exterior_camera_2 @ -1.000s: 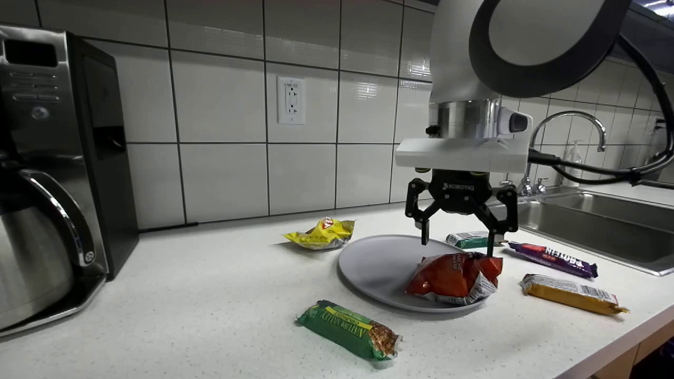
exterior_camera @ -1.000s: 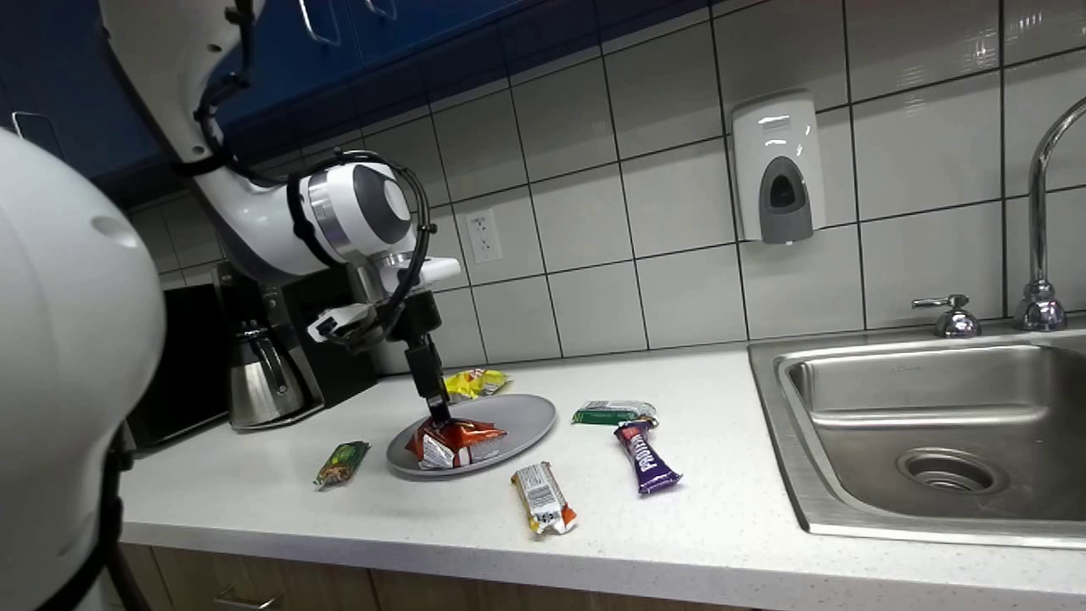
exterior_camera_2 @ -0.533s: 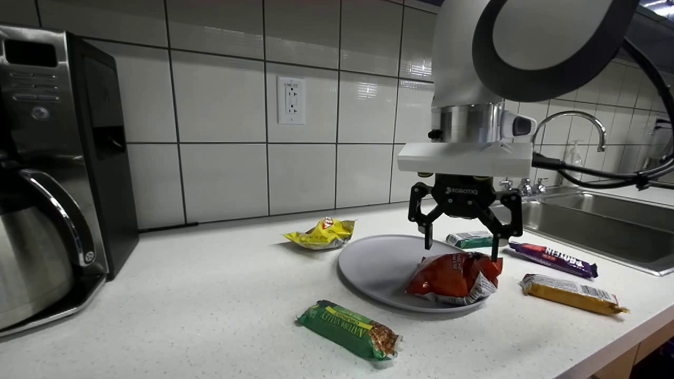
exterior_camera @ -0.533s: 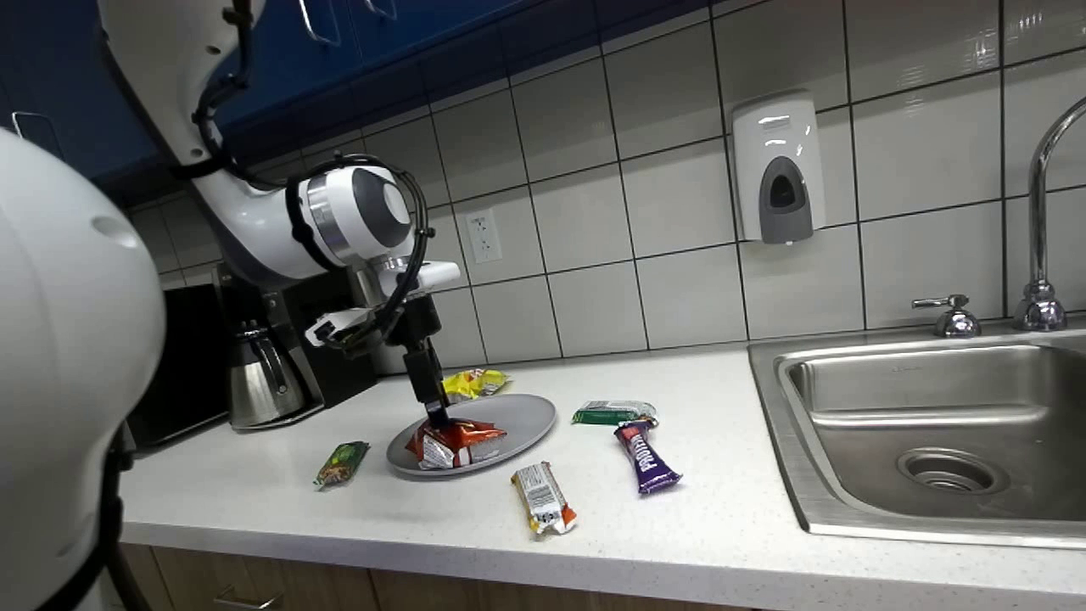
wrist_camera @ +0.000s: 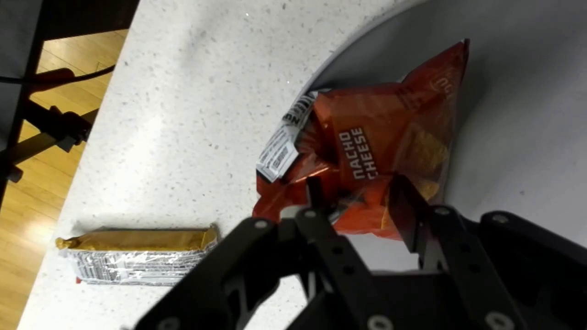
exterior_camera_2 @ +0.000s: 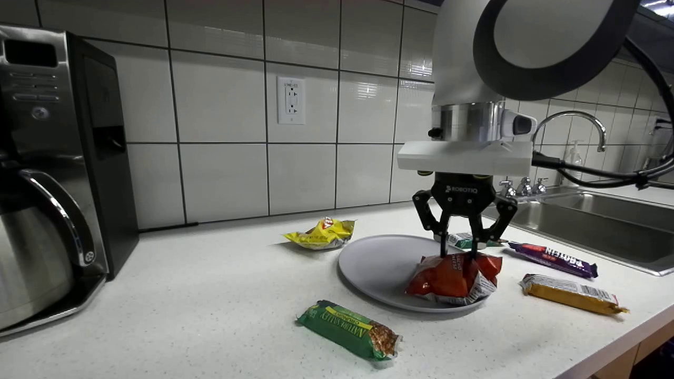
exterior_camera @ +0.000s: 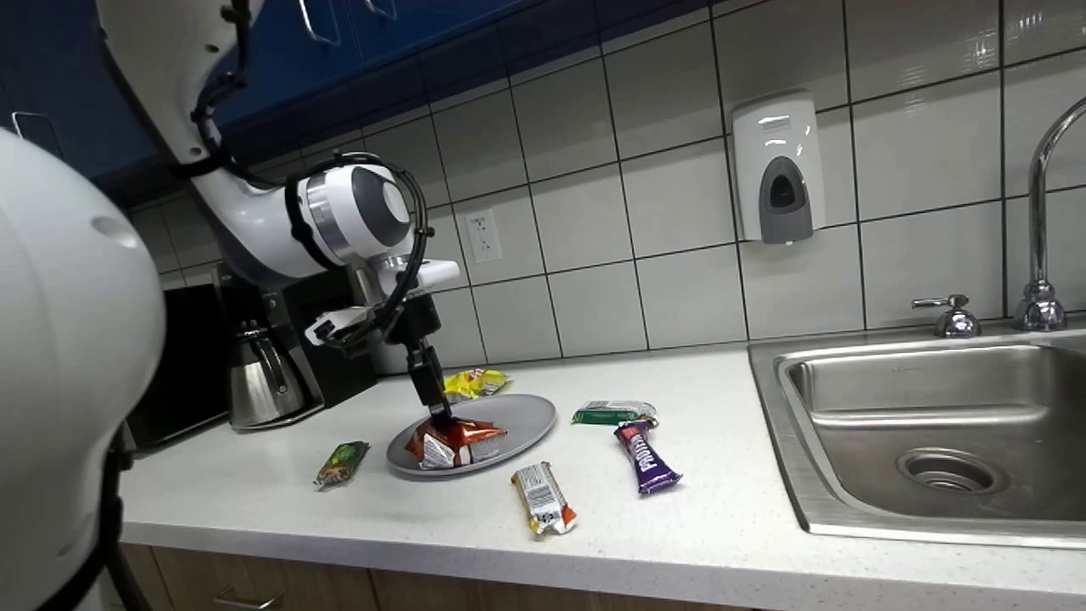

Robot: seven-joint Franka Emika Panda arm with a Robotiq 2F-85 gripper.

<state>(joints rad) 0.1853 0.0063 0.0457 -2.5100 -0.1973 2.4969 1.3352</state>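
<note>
My gripper (exterior_camera_2: 458, 255) was down at the red nacho cheese bag (wrist_camera: 367, 123), which lay on the grey plate (exterior_camera_2: 382, 263), over toward one edge, its silver-backed end reaching the plate's rim. The jaws stood partway apart, one on each side of a creased part of the bag, both tips seeming to touch it; whether they pressed hard enough to hold it, I could not tell. So the reach to the bag looked done, as I judged it. A firm grip was not shown, and the bag was not raised: it rested on the plate in both exterior views. Off the plate, other packages lay on the counter (exterior_camera_2: 210, 305), apart from my gripper: a yellow bag (exterior_camera_2: 321, 235) just beside the plate, a green granola bar (exterior_camera_2: 347, 329) and a gold-wrapped bar (exterior_camera_2: 571, 295) near it, and, also near it, a purple protein bar (exterior_camera: 643, 462) and a green-and-white bar (exterior_camera: 612, 413), those two touching or nearly so.
</note>
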